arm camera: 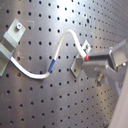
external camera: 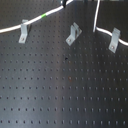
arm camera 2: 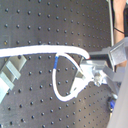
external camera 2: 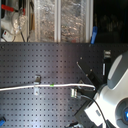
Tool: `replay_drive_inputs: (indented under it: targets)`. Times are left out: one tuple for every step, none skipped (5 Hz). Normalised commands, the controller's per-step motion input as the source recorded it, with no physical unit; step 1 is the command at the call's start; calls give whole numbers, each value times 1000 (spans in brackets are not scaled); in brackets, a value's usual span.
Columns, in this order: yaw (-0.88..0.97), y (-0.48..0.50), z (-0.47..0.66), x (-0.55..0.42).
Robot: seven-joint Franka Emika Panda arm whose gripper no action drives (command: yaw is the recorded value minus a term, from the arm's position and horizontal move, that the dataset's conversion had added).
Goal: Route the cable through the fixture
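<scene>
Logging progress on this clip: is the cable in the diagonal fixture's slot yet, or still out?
Out. In the first exterior view the cable runs clear of the diagonal fixture, whose slotted top is empty.

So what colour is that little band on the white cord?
Blue; the band on the cord shows best in the first wrist view.

We are looking at a robotics lab bench. The work surface is a black perforated breadboard point(external camera: 65, 90) with a regular grid of holes, the kind used for mounting hardware, and small metal brackets point(external camera: 23, 31) stand bolted to it. In the second exterior view, shelving point(external camera 2: 60, 20) behind the board holds foil-wrapped packs and loose equipment.
</scene>
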Motion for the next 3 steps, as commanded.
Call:
replay_drive_inputs:
  targets:
    - [0,-11,0,10]
    - [97,126,316,-2]
    - [274,329,381,84]
